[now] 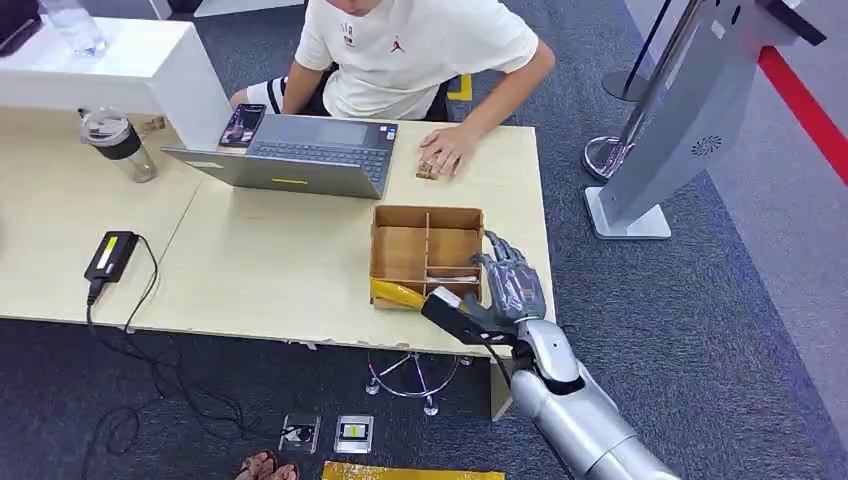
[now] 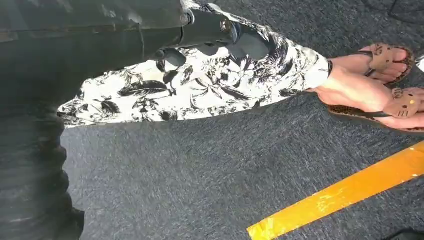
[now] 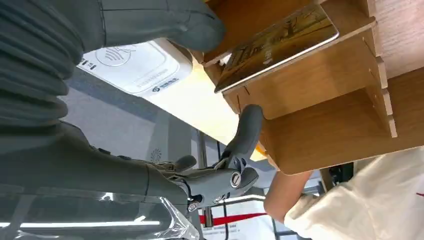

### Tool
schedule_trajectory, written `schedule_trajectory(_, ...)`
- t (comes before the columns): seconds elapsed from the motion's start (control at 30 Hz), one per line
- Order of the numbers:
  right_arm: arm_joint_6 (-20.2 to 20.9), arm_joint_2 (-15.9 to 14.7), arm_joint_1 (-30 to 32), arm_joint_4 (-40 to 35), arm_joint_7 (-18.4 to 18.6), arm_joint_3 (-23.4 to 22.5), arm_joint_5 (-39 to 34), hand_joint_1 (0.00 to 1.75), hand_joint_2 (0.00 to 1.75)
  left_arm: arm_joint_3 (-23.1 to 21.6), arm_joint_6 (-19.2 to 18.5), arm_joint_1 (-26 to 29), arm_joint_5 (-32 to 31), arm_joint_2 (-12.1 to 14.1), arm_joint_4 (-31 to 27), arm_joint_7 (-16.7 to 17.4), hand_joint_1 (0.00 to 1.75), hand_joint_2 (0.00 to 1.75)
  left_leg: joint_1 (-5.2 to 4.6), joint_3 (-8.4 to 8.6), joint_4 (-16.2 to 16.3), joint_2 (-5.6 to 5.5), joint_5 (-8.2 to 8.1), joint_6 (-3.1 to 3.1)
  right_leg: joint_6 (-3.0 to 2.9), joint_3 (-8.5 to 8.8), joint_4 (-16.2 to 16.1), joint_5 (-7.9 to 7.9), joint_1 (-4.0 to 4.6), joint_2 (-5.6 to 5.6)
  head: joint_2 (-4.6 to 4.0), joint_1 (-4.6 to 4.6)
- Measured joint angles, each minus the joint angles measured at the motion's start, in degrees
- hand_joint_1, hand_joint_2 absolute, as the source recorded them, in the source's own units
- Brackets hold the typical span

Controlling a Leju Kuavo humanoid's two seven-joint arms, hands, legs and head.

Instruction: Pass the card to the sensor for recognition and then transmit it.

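A brown card [image 3: 277,45] lies tilted inside a near compartment of the wooden divided box [image 1: 425,215], propped on a divider. My right hand [image 1: 505,285] hovers over the box's near right corner with its fingers spread. In the right wrist view its thumb [image 3: 165,22] reaches the card's near end, while a dark finger [image 3: 247,130] lies against the box wall [image 3: 325,135], apart from the card. A white card sensor [image 3: 132,67] with a contactless mark sits on the table edge just beside the box. My left hand [image 2: 210,32] hangs above the floor, and its grip is unclear.
A person sits behind the table with a hand [image 1: 445,150] near the box. On the table are a laptop [image 1: 300,150], a phone [image 1: 242,125], a bottle [image 1: 120,145] and a power adapter [image 1: 110,255]. A grey stand [image 1: 680,130] rises at right. Sandaled feet [image 2: 380,90] are close by.
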Motion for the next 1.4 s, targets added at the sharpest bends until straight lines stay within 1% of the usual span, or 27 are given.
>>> schedule_trajectory(0.07, 0.2, 0.0, 0.1, -0.1, 0.0, 0.0, -0.1, 0.82, 1.75, -0.2, 0.0, 0.0, 0.0, 0.1, 0.0, 0.0, 0.0, 1.75, 0.0, 0.0, 0.0, 0.0, 0.0, 0.0, 0.0, 0.0, 0.0, 0.0, 0.0, 0.0, 0.0, 0.0)
schedule_trajectory(0.13, 0.4, 0.0, 0.1, -0.1, 0.0, 0.0, -0.1, 0.8, 1.75, -0.2, 0.0, 0.0, 0.1, 0.1, 0.0, -0.1, 0.0, 1.75, 0.0, 0.0, 0.0, 0.0, 0.0, 0.0, 0.0, 0.0, 0.0, 0.0, 0.0, 0.0, 0.0, 0.0)
schedule_trajectory(0.2, 0.8, 0.0, 0.3, -0.5, -0.2, 0.1, -0.2, 0.94, 1.75, -0.3, 0.0, 0.0, 0.2, 0.1, 0.0, -0.2, 0.0, 1.75, 0.0, 0.0, 0.0, 0.0, 0.0, 0.0, 0.0, 0.0, 0.0, 0.0, 0.0, 0.0, 0.0, 0.0)
schedule_trajectory(0.43, 1.6, 0.0, 0.5, -1.9, -0.3, 0.1, -0.3, 1.03, 1.75, -0.3, 0.0, 0.0, 0.3, 0.1, 0.0, -0.4, 0.0, 1.75, 0.0, 0.0, 0.0, 0.0, 0.0, 0.0, 0.0, 0.0, 0.0, 0.0, 0.0, 0.0, 0.0, 0.0)
schedule_trajectory(0.5, 1.7, 0.0, 0.5, -2.2, -0.3, 0.1, -0.3, 1.1, 1.75, -0.3, 0.0, 0.0, 0.3, 0.1, 0.0, -0.4, 0.0, 1.75, 0.0, 0.0, 0.0, 0.0, 0.0, 0.0, 0.0, 0.0, 0.0, 0.0, 0.0, 0.0, 0.0, 0.0)
schedule_trajectory(0.57, 1.8, 0.0, 0.6, -2.5, -0.3, 0.1, -0.4, 1.1, 1.75, -0.3, 0.0, 0.0, 0.3, 0.1, 0.0, -0.4, 0.0, 1.75, 0.0, 0.0, 0.0, 0.0, 0.0, 0.0, 0.0, 0.0, 0.0, 0.0, 0.0, 0.0, 0.0, 0.0)
schedule_trajectory(0.6, 1.9, 0.0, 0.6, -2.6, -0.4, 0.1, -0.5, 1.17, 1.75, -0.3, 0.0, 0.0, 0.3, 0.1, 0.0, -0.5, 0.0, 1.75, 0.0, 0.0, 0.0, 0.0, 0.0, 0.0, 0.0, 0.01, 0.0, 0.0, 0.0, 0.0, 0.0, 0.0)
schedule_trajectory(0.67, 2.1, 0.0, 0.6, -2.8, -0.4, 0.1, -0.6, 1.2, 1.75, -0.3, 0.0, 0.0, 0.3, 0.1, 0.0, -0.5, 0.0, 1.75, 0.0, 0.0, 0.0, 0.0, 0.0, 0.0, 0.0, 0.0, 0.0, 0.0, 0.0, 0.0, 0.0, 0.0)
schedule_trajectory(0.7, 2.1, 0.0, 0.6, -3.0, -0.4, 0.1, -0.6, 1.29, 1.75, -0.4, 0.0, 0.0, 0.3, 0.1, 0.0, -0.5, 0.0, 1.75, 0.0, 0.0, 0.0, 0.0, 0.0, 0.0, 0.0, 0.0, 0.0, 0.0, 0.0, 0.0, 0.0, 0.0)
schedule_trajectory(0.83, 2.3, 0.0, 0.6, -3.1, -0.5, 0.1, -0.6, 1.31, 1.75, -0.6, 0.0, 0.0, 0.3, 0.1, 0.0, -0.5, 0.0, 1.75, 0.0, 0.0, 0.0, 0.0, 0.0, 0.0, 0.0, 0.01, 0.0, 0.0, 0.0, 0.0, 0.0, 0.0)
schedule_trajectory(0.87, 2.3, 0.0, 0.6, -3.2, -0.5, 0.1, -0.6, 1.34, 1.75, -0.7, 0.0, 0.0, 0.3, 0.1, 0.0, -0.5, 0.0, 1.75, 0.0, 0.0, 0.0, 0.0, 0.0, 0.0, 0.0, 0.01, 0.0, 0.0, 0.0, 0.0, 0.0, 0.0)
schedule_trajectory(0.9, 2.3, 0.0, 0.6, -3.3, -0.5, 0.1, -0.6, 1.43, 1.75, -0.7, 0.0, 0.0, 0.3, 0.1, 0.0, -0.5, 0.0, 1.75, 0.0, 0.0, 0.0, 0.0, 0.0, 0.0, 0.0, 0.0, 0.0, 0.0, 0.0, 0.0, 0.0, 0.0)
schedule_trajectory(0.93, 2.4, 0.0, 0.6, -3.5, -0.5, 0.1, -0.6, 1.43, 1.75, -0.7, 0.0, 0.0, 0.3, 0.1, 0.0, -0.5, 0.0, 1.75, 0.0, 0.0, 0.0, 0.0, 0.0, 0.0, 0.0, 0.01, 0.0, 0.0, 0.0, 0.0, 0.0, 0.0)
schedule_trajectory(0.97, 2.4, 0.1, 0.6, -3.5, -0.5, 0.1, -0.5, 1.48, 1.75, -0.8, 0.0, 0.0, 0.3, 0.1, 0.0, -0.5, 0.0, 1.75, 0.0, 0.0, 0.0, 0.0, 0.0, 0.0, 0.0, 0.01, 0.0, 0.0, 0.0, 0.0, 0.0, 0.0)
schedule_trajectory(1.0, 2.5, 0.2, 0.6, -3.5, -0.5, 0.1, -0.5, 1.5, 1.75, -0.8, 0.0, 0.0, 0.3, 0.1, 0.0, -0.5, 0.0, 1.75, 0.0, 0.0, 0.0, 0.0, 0.0, 0.0, 0.0, 0.0, 0.0, 0.0, 0.0, 0.0, 0.0, 0.0)
schedule_trajectory(1.07, 2.6, 0.4, 0.6, -3.5, -0.5, 0.1, -0.5, 1.48, 1.75, -1.0, 0.0, 0.0, 0.3, 0.1, 0.0, -0.5, 0.0, 1.75, 0.0, 0.01, 0.0, 0.0, 0.0, 0.0, 0.0, 0.0, 0.0, 0.0, 0.0, 0.0, 0.0, 0.0)
schedule_trajectory(1.1, 2.6, 0.4, 0.6, -3.5, -0.5, 0.1, -0.5, 1.54, 1.75, -1.0, 0.0, 0.0, 0.3, 0.1, 0.0, -0.5, 0.0, 1.75, 0.0, 0.01, 0.0, 0.0, 0.0, 0.0, 0.0, 0.0, 0.0, 0.0, 0.0, 0.0, 0.0, 0.0)
schedule_trajectory(1.13, 2.6, 0.4, 0.6, -3.6, -0.5, 0.1, -0.5, 1.52, 1.75, -1.1, 0.0, 0.0, 0.3, 0.1, 0.0, -0.5, 0.0, 1.75, 0.0, 0.0, 0.0, 0.0, 0.0, 0.0, 0.0, 0.0, 0.0, 0.0, 0.0, 0.0, 0.0, 0.0)
schedule_trajectory(1.2, 2.6, 0.5, 0.6, -3.6, -0.4, 0.1, -0.5, 1.61, 1.75, -1.2, 0.0, 0.0, 0.3, 0.1, 0.0, -0.5, 0.0, 1.75, 0.0, 0.0, 0.0, 0.0, 0.0, 0.0, 0.0, 0.01, 0.0, 0.0, 0.0, 0.0, 0.0, 0.0)
schedule_trajectory(1.23, 2.6, 0.5, 0.6, -3.6, -0.4, 0.1, -0.5, 1.61, 1.75, -1.2, 0.0, 0.0, 0.3, 0.1, 0.0, -0.5, 0.0, 1.75, 0.0, 0.0, 0.0, 0.0, 0.0, 0.0, 0.0, 0.01, 0.0, 0.0, 0.0, 0.0, 0.0, -0.02)
schedule_trajectory(1.27, 2.7, 0.5, 0.6, -3.6, -0.4, 0.1, -0.5, 1.64, 1.75, -1.2, 0.0, 0.0, 0.3, 0.1, 0.0, -0.5, 0.0, 1.75, 0.0, 0.0, 0.0, 0.0, 0.0, 0.0, 0.0, 0.01, 0.0, 0.0, 0.0, 0.0, 0.0, 0.0)
schedule_trajectory(1.3, 2.8, 0.5, 0.6, -3.6, -0.4, 0.1, -0.5, 1.75, 1.75, -1.2, 0.0, 0.0, 0.3, 0.1, 0.0, -0.5, 0.0, 1.75, 0.0, 0.0, 0.0, 0.0, 0.0, 0.0, 0.0, 0.01, 0.0, 0.0, 0.0, 0.0, 0.0, 0.0)
schedule_trajectory(1.4, 3.0, 0.5, 0.6, -4.1, -0.4, 0.1, -0.6, 1.75, 1.75, -1.3, 0.0, 0.0, 0.3, 0.1, 0.0, -0.5, 0.0, 1.75, 0.0, 0.0, 0.0, 0.0, 0.0, 0.0, 0.0, 0.0, 0.0, 0.0, 0.0, 0.0, 0.0, 0.0)
